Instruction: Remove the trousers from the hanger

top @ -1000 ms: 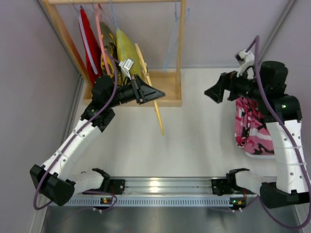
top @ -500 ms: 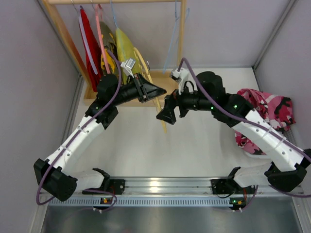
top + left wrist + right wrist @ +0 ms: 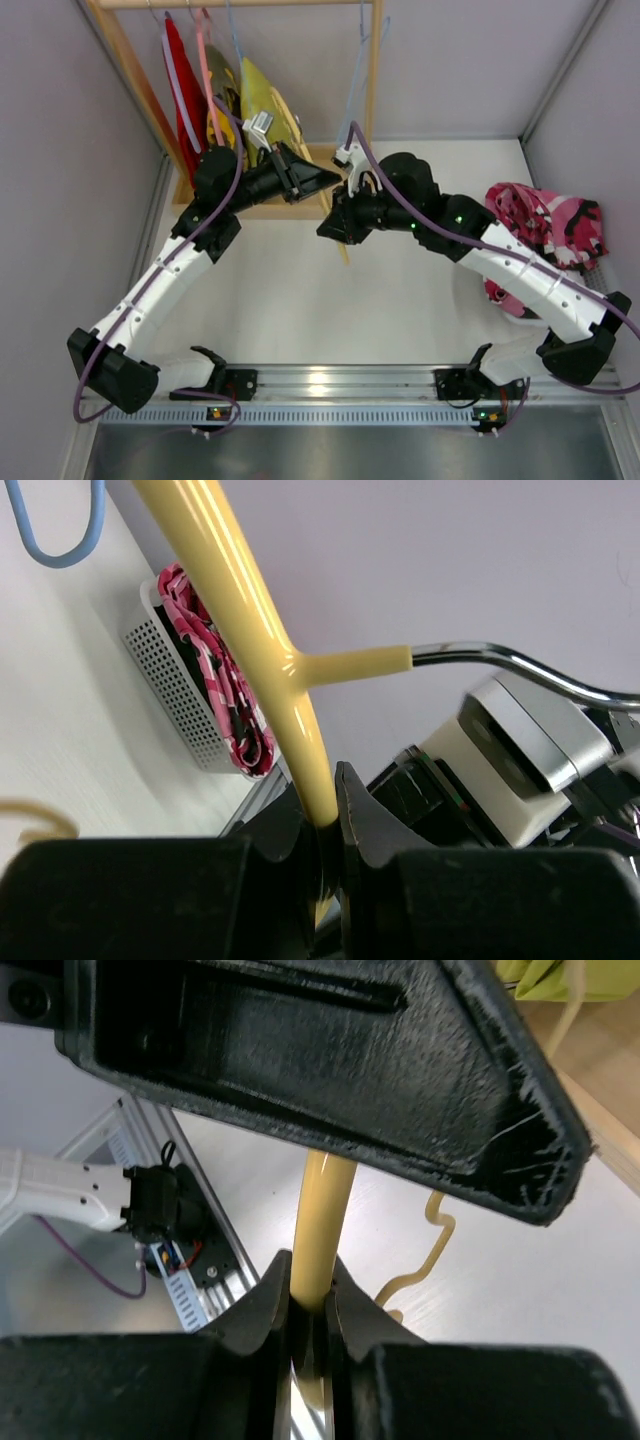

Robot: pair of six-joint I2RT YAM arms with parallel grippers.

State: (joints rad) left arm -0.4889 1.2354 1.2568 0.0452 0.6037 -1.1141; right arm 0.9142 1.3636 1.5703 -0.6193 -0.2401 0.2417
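Pinching yellow hanger (image 3: 247,630) with left fingers (image 3: 365,822) and right fingers (image 3: 262,1310); pink-camouflage trousers (image 3: 545,222) crumpled in white basket (image 3: 172,695).

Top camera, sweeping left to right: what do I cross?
red garment → yellow-green garment → right gripper, shut on the yellow hanger → camouflage trousers

Camouflage trousers (image 3: 550,215) partly behind right arm (image 3: 520,270)
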